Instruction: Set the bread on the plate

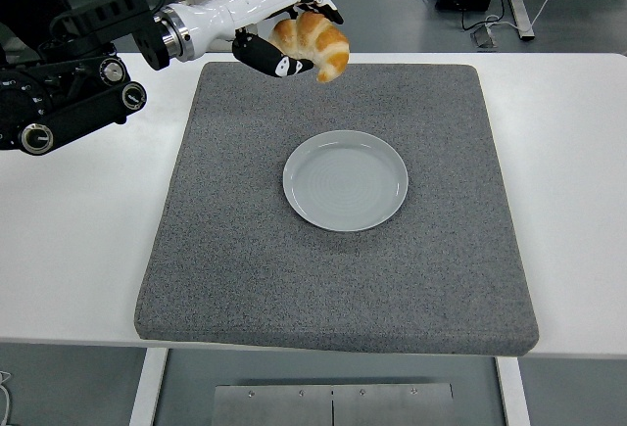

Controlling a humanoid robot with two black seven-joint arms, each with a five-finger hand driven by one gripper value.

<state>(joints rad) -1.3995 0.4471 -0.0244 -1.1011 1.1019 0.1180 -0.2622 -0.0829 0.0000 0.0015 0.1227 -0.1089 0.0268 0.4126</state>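
The carry is under way: the left hand (284, 29) has a croissant (313, 42) in its grip, held in the air over the far edge of the grey mat (235, 250). The fingers (266, 58) are curled around the pastry from behind and below, so only its right end juts out past the thumb tip. The white plate (345, 180) sits empty on the mat, nearer the camera and a little to the right of the fingers, well apart. Next, the hand probably needs to travel over the plate's middle, lower, and only then loosen.
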